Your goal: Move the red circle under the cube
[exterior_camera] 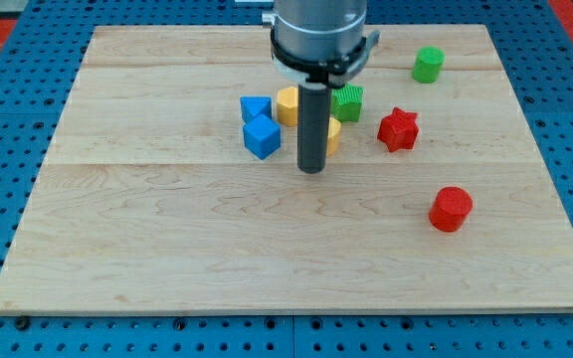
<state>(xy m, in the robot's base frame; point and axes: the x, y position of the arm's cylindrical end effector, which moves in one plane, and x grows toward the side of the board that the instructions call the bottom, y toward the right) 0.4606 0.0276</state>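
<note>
The red circle point(451, 209) lies on the wooden board at the view's lower right. The blue cube point(262, 136) sits left of centre, with another blue block point(255, 107) just above it. My tip point(311, 169) is at the lower end of the dark rod, near the board's middle. It stands just right of and slightly below the blue cube, and far to the left of the red circle. It touches neither.
A yellow block point(287, 103) and a second yellow block point(333, 134) sit partly hidden behind the rod. A green star point(347, 100) is right of them, a red star point(398, 128) further right, and a green cylinder point(427, 65) at the upper right.
</note>
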